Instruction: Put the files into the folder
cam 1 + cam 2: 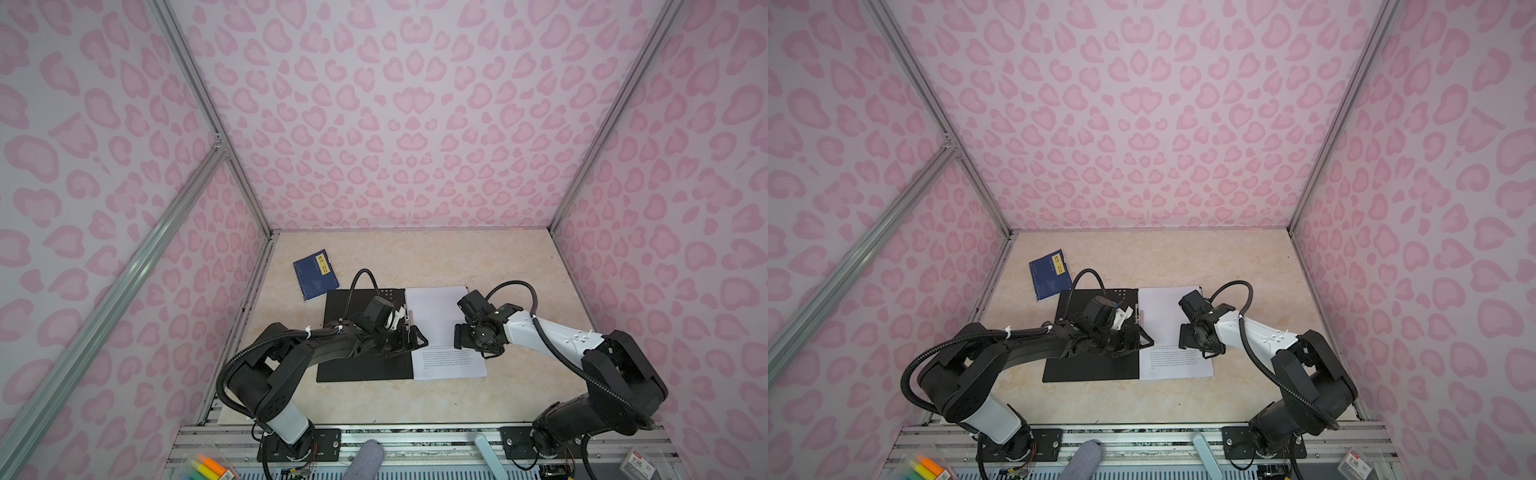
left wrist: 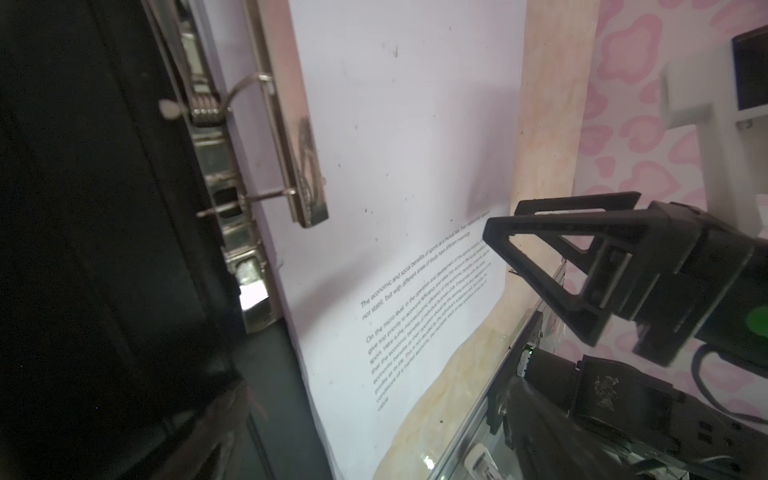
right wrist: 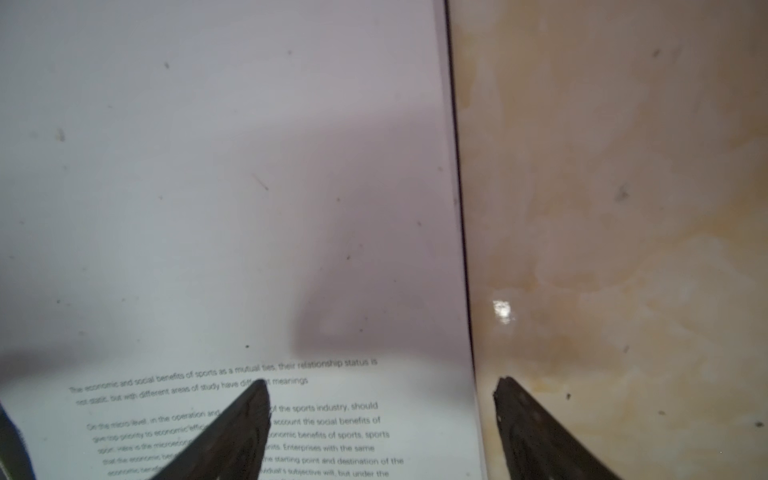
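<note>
The folder [image 1: 361, 353] lies open on the table with its black inside up. The files [image 1: 440, 307], white sheets with black text, lie stacked on its right half. The metal clip [image 2: 291, 137] runs along the spine, and its bar stands over the sheets' inner edge. My left gripper [image 1: 413, 332] hovers at the spine by the clip, open and holding nothing. My right gripper [image 3: 380, 386] is open over the files' right edge, one fingertip above the text and the other above bare table. In the left wrist view the right gripper [image 2: 505, 214] hangs just above the sheets.
A small dark-blue booklet [image 1: 316, 274] with a yellow label lies behind the folder's left corner. The beige table [image 1: 519, 270] has walls on three sides. A metal rail [image 1: 415, 434] runs along the front, with a box of highlighters [image 1: 208, 467] at its left.
</note>
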Motion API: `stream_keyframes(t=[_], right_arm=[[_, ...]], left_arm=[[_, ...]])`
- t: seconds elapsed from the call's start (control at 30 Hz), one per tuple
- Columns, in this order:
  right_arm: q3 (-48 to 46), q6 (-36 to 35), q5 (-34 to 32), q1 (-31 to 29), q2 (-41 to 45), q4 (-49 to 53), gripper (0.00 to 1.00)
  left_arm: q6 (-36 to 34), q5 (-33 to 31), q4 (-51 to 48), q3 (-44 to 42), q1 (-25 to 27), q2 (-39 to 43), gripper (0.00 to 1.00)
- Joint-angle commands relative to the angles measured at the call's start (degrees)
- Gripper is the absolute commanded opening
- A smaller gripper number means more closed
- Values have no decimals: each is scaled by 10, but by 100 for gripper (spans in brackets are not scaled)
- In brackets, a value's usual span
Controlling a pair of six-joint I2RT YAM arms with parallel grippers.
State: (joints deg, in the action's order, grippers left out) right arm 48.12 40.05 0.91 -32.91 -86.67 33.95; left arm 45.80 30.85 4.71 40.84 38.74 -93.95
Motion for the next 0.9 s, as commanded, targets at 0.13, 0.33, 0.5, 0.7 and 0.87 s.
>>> stream_keyframes(t=[0.13,0.33,0.5,0.7,0.87], right_arm=[[0,8,-6,-3,7,-8,85],[59,-38,18,-3,18,-34,79],[155,-92,108,4,-72,-75,52],[308,-123,191,3,-216,-72,25],[388,-128,239,-3,-299,-70,29]], left_arm=[[2,-28,-79,-5,2,-7,98],[-5,-25,-122,29,-5,66,98],[6,3,-129,25,-63,132,98],[-13,47,-125,-9,-156,146,98],[-27,52,-122,-21,-184,120,98]])
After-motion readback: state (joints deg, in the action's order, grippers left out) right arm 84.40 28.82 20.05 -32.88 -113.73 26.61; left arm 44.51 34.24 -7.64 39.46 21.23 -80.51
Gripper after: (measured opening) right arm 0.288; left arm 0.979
